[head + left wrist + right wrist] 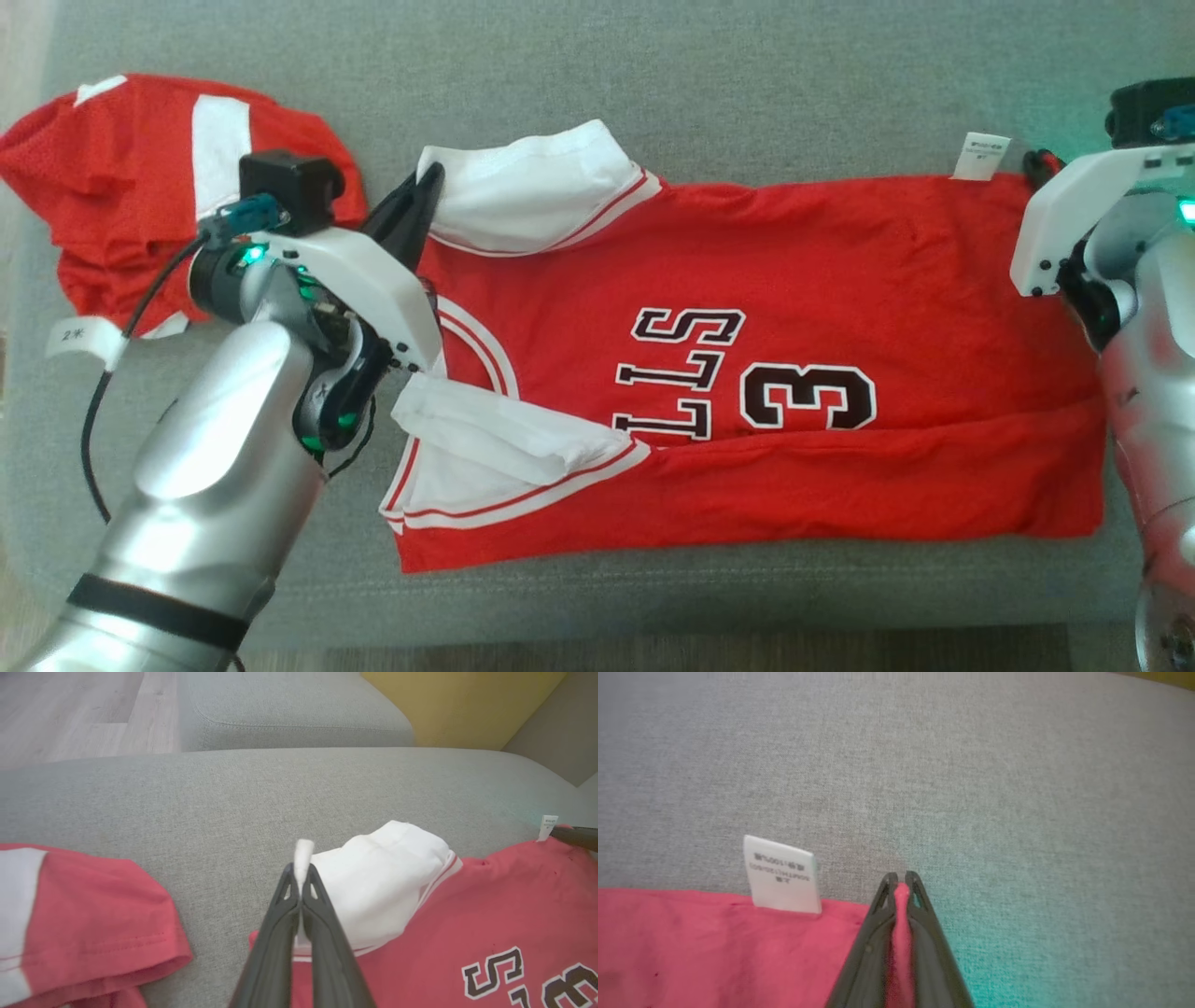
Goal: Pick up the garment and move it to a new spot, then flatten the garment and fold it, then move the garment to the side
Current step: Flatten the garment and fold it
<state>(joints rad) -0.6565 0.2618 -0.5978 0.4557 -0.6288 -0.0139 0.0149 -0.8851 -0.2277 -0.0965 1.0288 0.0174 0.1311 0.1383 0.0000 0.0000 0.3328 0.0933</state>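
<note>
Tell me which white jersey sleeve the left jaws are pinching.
The far sleeve, by the jersey's top edge in the head view: its fabric sits between the shut jaws. The near sleeve lies free.

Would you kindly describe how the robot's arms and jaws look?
Both the left arm and right arm have silver-grey shells, white angular wrist housings and green lights. A black camera block with a blue connector tops each wrist. A black cable loops from the left wrist, and a black band circles that forearm. The jaws are long, dark, tapering, with triangular cut-outs near the tips.
</note>
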